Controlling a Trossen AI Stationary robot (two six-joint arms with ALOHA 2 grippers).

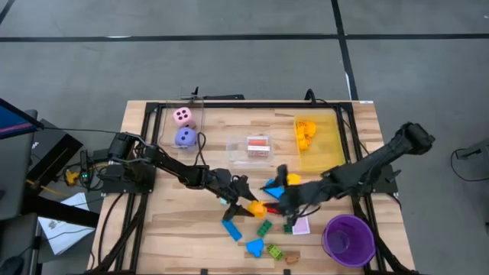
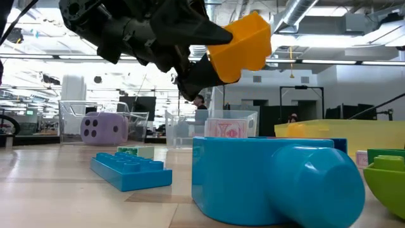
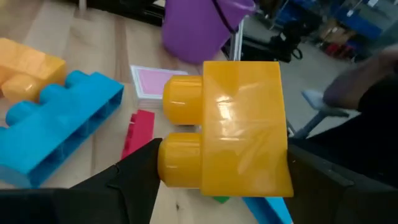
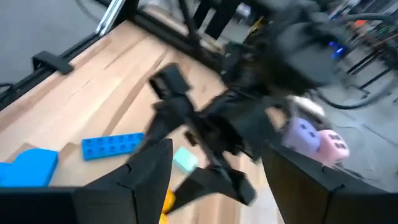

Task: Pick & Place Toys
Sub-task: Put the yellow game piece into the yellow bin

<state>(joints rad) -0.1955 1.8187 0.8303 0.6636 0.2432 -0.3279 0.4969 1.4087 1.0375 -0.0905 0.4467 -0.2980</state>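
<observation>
My left gripper (image 3: pixel 217 180) is clamped on a yellow brick (image 3: pixel 227 134), which sits between my two fingers, lifted clear of the table (image 1: pixel 176 229) above the scattered bricks near the middle. My right gripper (image 4: pixel 211 180) hangs just to the right of it with fingers parted, holding nothing. A blue brick (image 2: pixel 130 170) lies flat below on the wood.

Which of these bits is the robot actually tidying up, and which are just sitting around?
Part of the job:
- yellow plastic brick, held in the left gripper
- flat blue plastic brick
- pink dotted die
- purple dotted die
- pink-backed card

Just lying about:
- round purple cup
- clear bin
- yellow see-through bin
</observation>
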